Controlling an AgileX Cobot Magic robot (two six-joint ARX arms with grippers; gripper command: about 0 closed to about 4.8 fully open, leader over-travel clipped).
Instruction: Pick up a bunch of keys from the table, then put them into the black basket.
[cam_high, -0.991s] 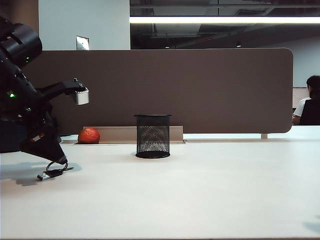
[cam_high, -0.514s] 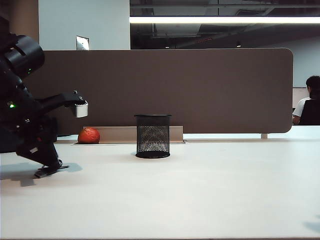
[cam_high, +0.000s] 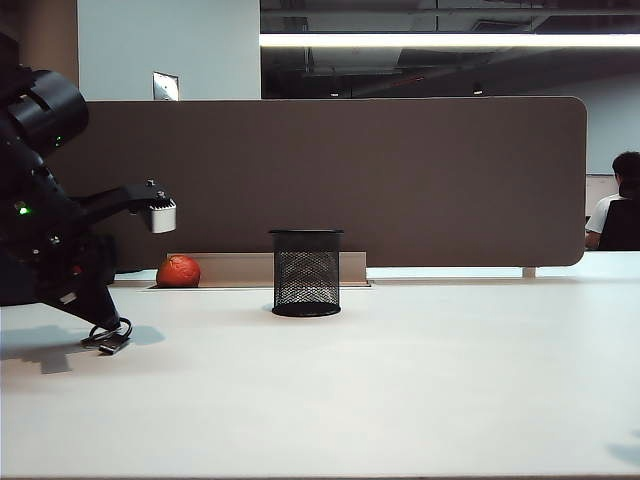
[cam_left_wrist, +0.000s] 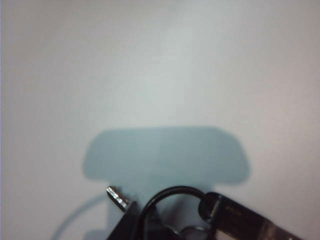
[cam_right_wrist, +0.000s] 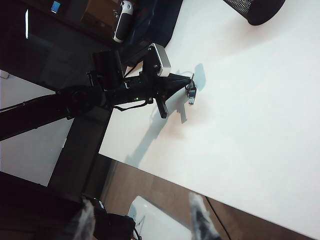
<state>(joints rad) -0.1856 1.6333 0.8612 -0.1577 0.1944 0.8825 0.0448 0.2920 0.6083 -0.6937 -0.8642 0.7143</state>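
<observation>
Keys on their black cord, the bunch of keys (cam_high: 108, 338) lies low on the left side of the table (cam_high: 400, 390), caught at the tip of the left gripper (cam_high: 103, 325), whose jaws are clamped down on it. From the exterior view only a dark cord loop and a short pale metal piece show under the black fingers; whether the bunch has left the table surface or is touching it cannot be told. The left wrist view cuts most of it off: the bunch of keys (cam_left_wrist: 172, 196) appears as a thin black arc of cord with a small silvery tip beside it, and the gripper fingers (cam_left_wrist: 240, 220) are blurred dark shapes at the edge. In the right wrist view the bunch of keys (cam_right_wrist: 191, 96) is a tiny dark dangle with a light rectangular bit at the end of the left gripper (cam_right_wrist: 189, 86).

The right gripper (cam_right_wrist: 142, 217) shows only as two blurred fingertips standing wide apart with nothing between them, off the table's near edge; it does not appear in the exterior view.

The black basket (cam_high: 305, 272) stands upright, well apart from the keys, mesh wall with solid rim and base. An orange-red ball (cam_high: 178, 271) sits behind, by the partition (cam_high: 420, 180).

No writing is legible anywhere.
</observation>
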